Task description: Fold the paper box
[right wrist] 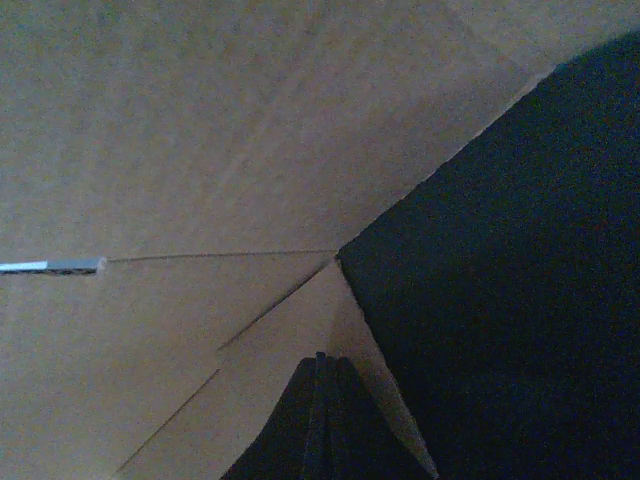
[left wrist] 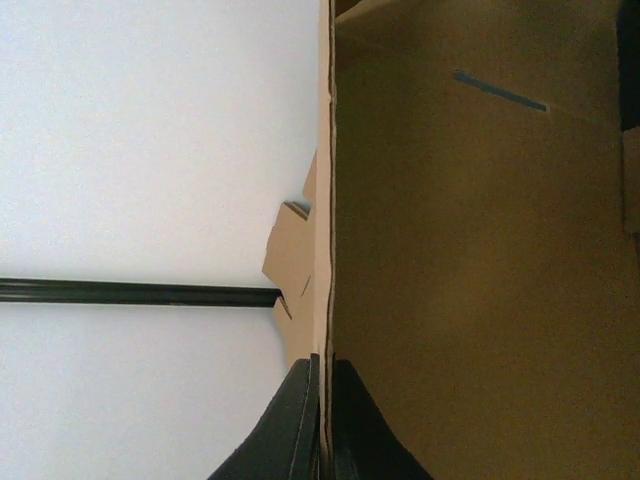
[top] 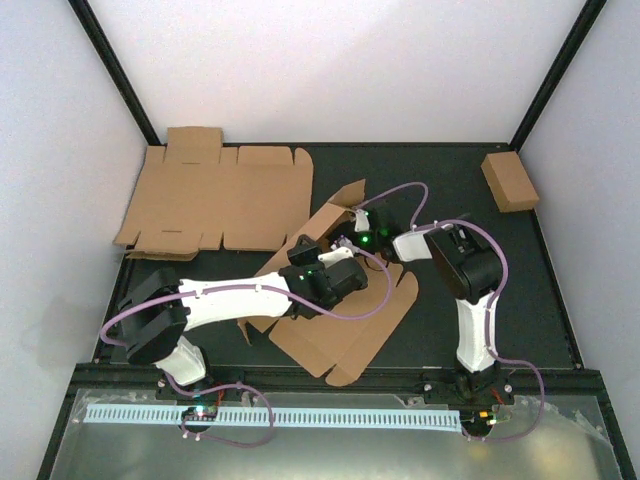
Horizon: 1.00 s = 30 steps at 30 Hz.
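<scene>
Centrally on the dark counter point(top: 520, 300): plain brown corrugated cardboard paper box point(top: 345, 335), a die-cut mailer half folded, base panel flat and set at an angle to the counter's edges, flaps at its far side raised. Left arm: elbow swung out to the left near the base, white forearm reaching rightward across the box's near-left corner, wrist over the middle. Left gripper point(left wrist: 322, 362): jaws clamped tight on the edge of an upright cardboard wall. Right arm: rising from its base, bent at the elbow, forearm pointing left towards the raised far flaps. Right gripper point(right wrist: 320, 358): jaws pressed together, tips against a cardboard flap beside a crease; actual grip on the card: cannot tell. Both wrists close together. Close beside the paper box at back left, a flat unfolded brown cardboard blank point(top: 215, 200); at back right, a small closed brown box point(top: 509, 181).
</scene>
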Each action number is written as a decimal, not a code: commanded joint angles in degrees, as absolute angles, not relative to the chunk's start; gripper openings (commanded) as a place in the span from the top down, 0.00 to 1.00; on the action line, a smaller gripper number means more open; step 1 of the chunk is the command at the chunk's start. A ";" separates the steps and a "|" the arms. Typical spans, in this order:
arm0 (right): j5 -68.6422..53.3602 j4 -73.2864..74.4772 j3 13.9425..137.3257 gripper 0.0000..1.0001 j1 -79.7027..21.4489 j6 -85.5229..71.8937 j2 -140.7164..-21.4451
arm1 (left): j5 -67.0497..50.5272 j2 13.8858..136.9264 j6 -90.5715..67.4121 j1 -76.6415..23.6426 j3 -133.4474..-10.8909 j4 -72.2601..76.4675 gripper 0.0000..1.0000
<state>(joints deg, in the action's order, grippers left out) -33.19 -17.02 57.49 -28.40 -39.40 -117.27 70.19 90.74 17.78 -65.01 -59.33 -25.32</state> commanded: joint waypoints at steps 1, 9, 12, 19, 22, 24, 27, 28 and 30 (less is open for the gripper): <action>-25.25 -7.30 57.75 0.98 -29.83 -37.67 -117.91 | 66.51 92.02 15.08 -65.62 -60.17 -28.70 0.98; -24.39 -8.25 55.09 0.99 -30.85 -39.19 -117.96 | 66.27 91.76 15.53 -65.63 -59.79 -27.99 0.98; -24.78 -15.86 49.34 0.98 -30.57 -40.09 -112.57 | 66.23 91.24 15.99 -65.65 -59.56 -27.55 0.98; -26.85 -24.33 40.33 0.98 -25.09 -39.45 -101.30 | 66.06 89.28 17.46 -66.22 -58.56 -26.16 0.98; -28.78 -24.36 38.92 0.98 -22.82 -38.69 -99.24 | 66.30 89.30 17.58 -66.67 -58.38 -26.01 0.98; -29.46 -24.43 38.07 0.98 -21.41 -38.20 -97.78 | 66.58 89.57 17.55 -66.91 -58.28 -26.02 0.98; -30.42 -24.40 37.17 0.97 -19.32 -37.14 -95.69 | 66.88 89.97 17.58 -67.29 -58.23 -25.97 0.98; -30.60 -24.47 36.91 0.96 -18.80 -36.46 -94.85 | 66.95 90.04 17.66 -67.36 -58.19 -25.85 0.98; -30.52 -24.51 36.58 0.95 -18.30 -34.61 -93.05 | 66.99 90.01 17.86 -67.47 -58.18 -25.49 0.98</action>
